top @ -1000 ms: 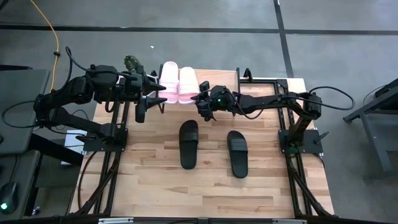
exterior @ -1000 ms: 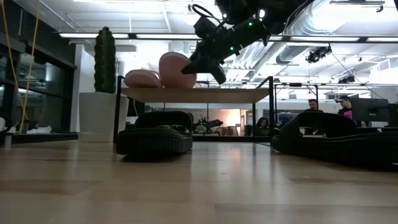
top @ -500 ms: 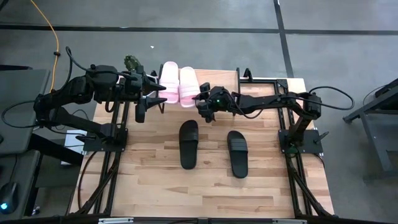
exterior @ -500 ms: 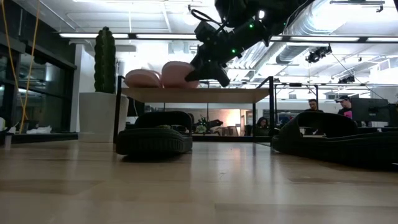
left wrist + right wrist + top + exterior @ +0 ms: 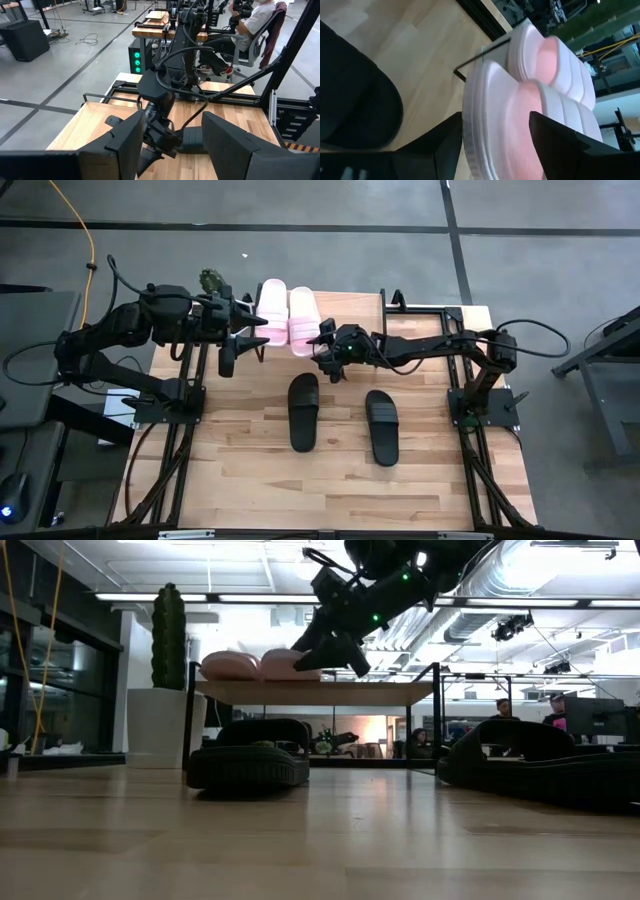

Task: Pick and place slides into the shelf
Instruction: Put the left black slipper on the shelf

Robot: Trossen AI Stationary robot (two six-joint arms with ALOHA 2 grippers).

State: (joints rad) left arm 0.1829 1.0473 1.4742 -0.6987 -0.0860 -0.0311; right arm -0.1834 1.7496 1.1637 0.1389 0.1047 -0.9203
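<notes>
Two pale pink slides lie flat, side by side, soles down on the shelf's wooden top at the table's far edge. My right gripper is open at the near end of the right-hand pink slide, one finger on each side of its toe. My left gripper hovers open and holds nothing, left of the pink pair. Two black slides rest on the table in the middle. My right gripper's open fingers flank the toe end of the right-hand pink slide, coming from the table's near right side. Whether they still touch its sides I cannot tell. The slide lies on the shelf top.
A white pot with a cactus stands just left of the shelf, behind my left arm. Black metal frames run along both table sides. Bare wood lies near the front edge. People sit in the room beyond.
My right gripper has opened and let go of the right-hand pink slide. That slide, which stood tilted up on the shelf top a second ago, has tipped down and now lies flat beside the other pink one.
</notes>
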